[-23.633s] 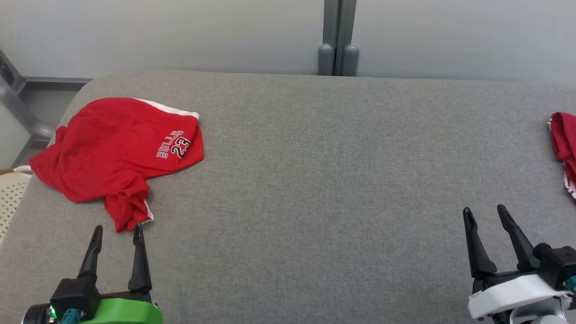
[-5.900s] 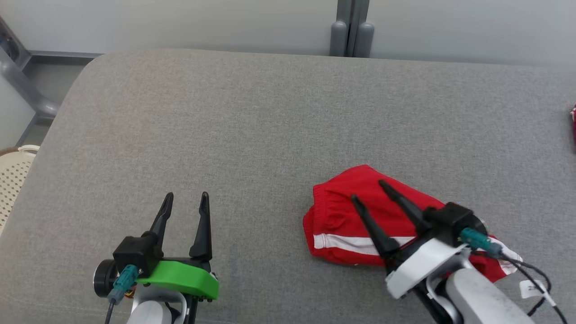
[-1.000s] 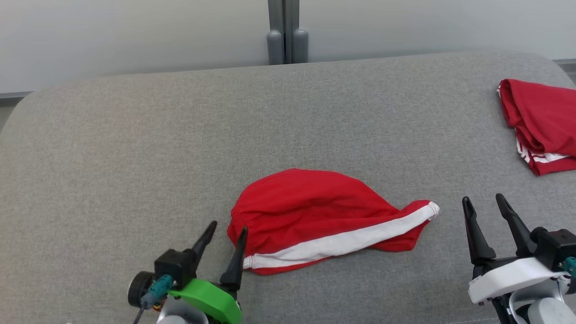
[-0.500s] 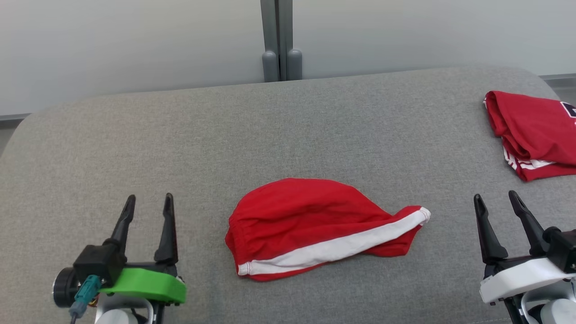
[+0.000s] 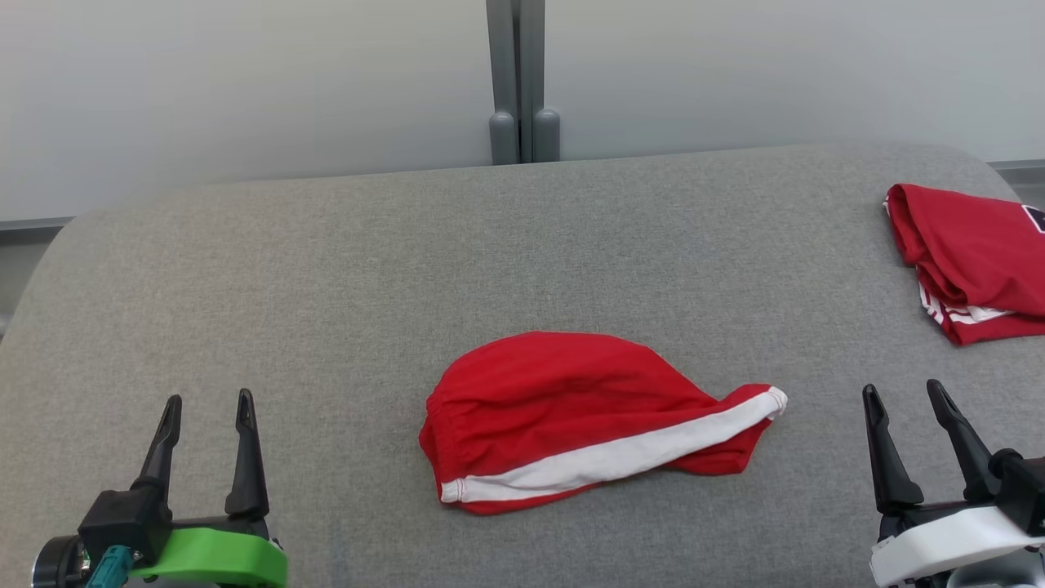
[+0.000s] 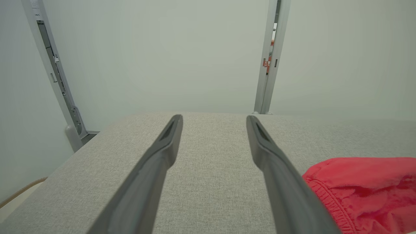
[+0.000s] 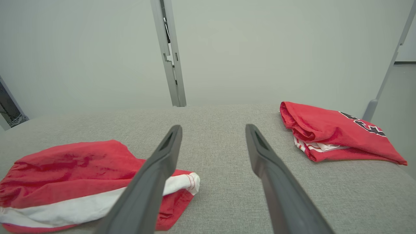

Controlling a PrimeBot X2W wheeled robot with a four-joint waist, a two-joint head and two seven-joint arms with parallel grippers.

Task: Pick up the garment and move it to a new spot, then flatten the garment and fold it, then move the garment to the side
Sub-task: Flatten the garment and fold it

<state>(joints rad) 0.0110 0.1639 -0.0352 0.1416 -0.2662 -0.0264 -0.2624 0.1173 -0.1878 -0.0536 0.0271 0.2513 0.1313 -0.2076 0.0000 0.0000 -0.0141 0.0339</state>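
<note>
The red shorts lie on the gray padded table. They are in the middle from left to right, on the near half. They are a bit bunched up, with a round far edge. The stretchy waist is at the left end. A white stripe runs along the near side, from the left end to the tip at the right.

Our left gripper is at the near left, well apart from the shorts. Its two dark fingers stand apart with a clear gap, and there is nothing between them. In the left wrist view, the waist shows just to the right of the right finger.

Our right gripper is at the near right, near the striped tip of the shorts but not touching it. Its fingers are spread apart too and hold nothing.

A second red garment lies folded at the far right edge of the table, well apart from the shorts. Behind the table is a pale wall with a gray post.
</note>
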